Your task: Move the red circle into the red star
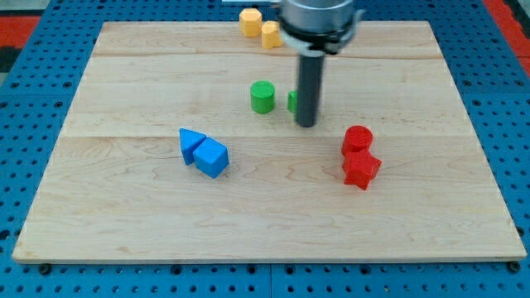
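The red circle (358, 137) lies right of the board's middle, touching the red star (361, 168) just below it. My tip (306, 124) rests on the board to the left of the red circle, a short gap away, slightly above its level. The rod hides most of a green block (292, 101) behind it.
A green circle (262, 97) lies left of the rod. A blue triangle (191, 143) and a blue cube (211, 157) touch at the left of middle. Two yellow blocks (250, 21) (271, 35) sit at the board's top edge. The wooden board (124, 215) lies on a blue pegboard.
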Available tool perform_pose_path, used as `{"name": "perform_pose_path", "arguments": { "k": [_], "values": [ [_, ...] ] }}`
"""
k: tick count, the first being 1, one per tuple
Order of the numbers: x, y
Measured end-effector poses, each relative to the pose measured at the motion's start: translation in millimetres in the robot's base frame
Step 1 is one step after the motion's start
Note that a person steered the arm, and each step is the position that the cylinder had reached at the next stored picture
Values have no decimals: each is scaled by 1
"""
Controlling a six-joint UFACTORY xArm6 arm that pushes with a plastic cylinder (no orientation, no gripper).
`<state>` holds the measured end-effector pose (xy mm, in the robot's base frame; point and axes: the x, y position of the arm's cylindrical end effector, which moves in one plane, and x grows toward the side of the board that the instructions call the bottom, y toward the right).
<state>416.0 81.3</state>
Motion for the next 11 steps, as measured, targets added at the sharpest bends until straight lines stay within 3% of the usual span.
{"name": "perform_pose_path", "arguments": {
  "k": [1, 2, 3, 5, 6, 7, 8, 9, 10, 11],
  "values": [
    [28, 75],
    [92, 101],
    [130, 82],
    [105, -8],
    [115, 3],
    [110, 86],
    [60, 88],
    [47, 72],
    [75, 28],
    [77, -45]
  ]
}}
